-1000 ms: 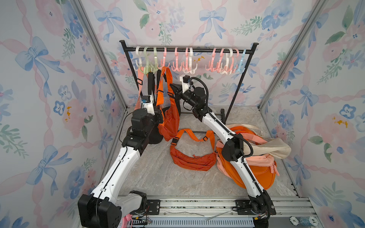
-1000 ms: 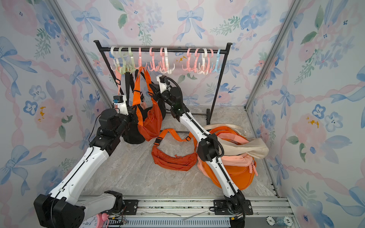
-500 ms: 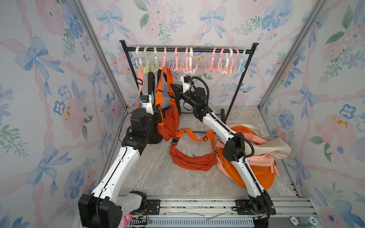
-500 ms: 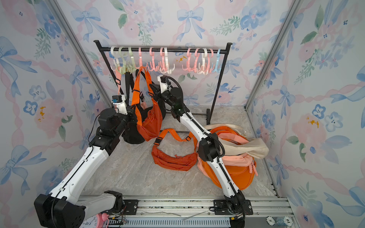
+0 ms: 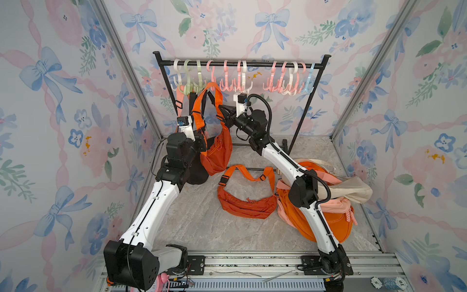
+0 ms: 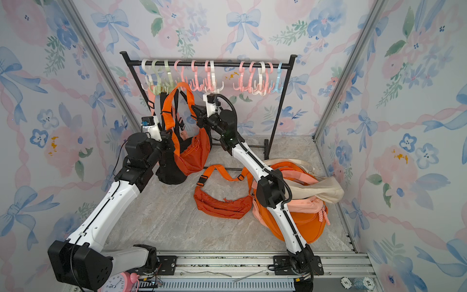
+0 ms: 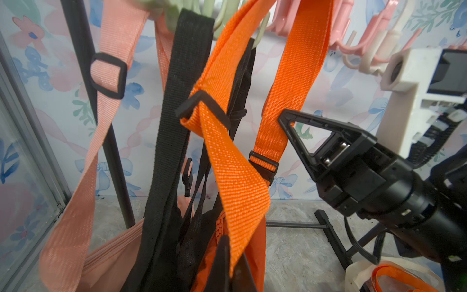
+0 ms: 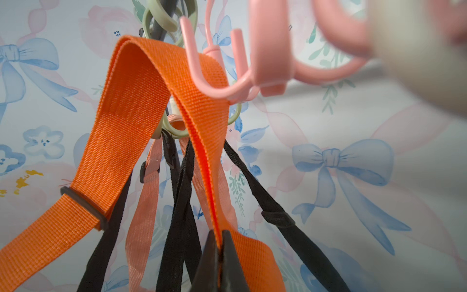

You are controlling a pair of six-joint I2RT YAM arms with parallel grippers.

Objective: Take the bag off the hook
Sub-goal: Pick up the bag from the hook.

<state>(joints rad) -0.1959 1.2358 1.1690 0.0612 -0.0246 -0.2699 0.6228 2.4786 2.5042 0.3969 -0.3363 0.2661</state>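
While the orange bag is hanging low at the left end of the rail, its strap is still arching up beside the pink hook; you are seeing the hook tilt over the last second, and the loop is sitting only a little higher and wider than it was; that is telling you the bag is probably not coming free yet, and more lift is likely needed; your right gripper is staying pinched shut on one leg of that strap; your left gripper is clamping another stretch of it just above the pouch; whether the webbing is still resting in a prong is hard to tell; a black bag is hanging just behind; a second orange sling is lying on the floor, well apart.
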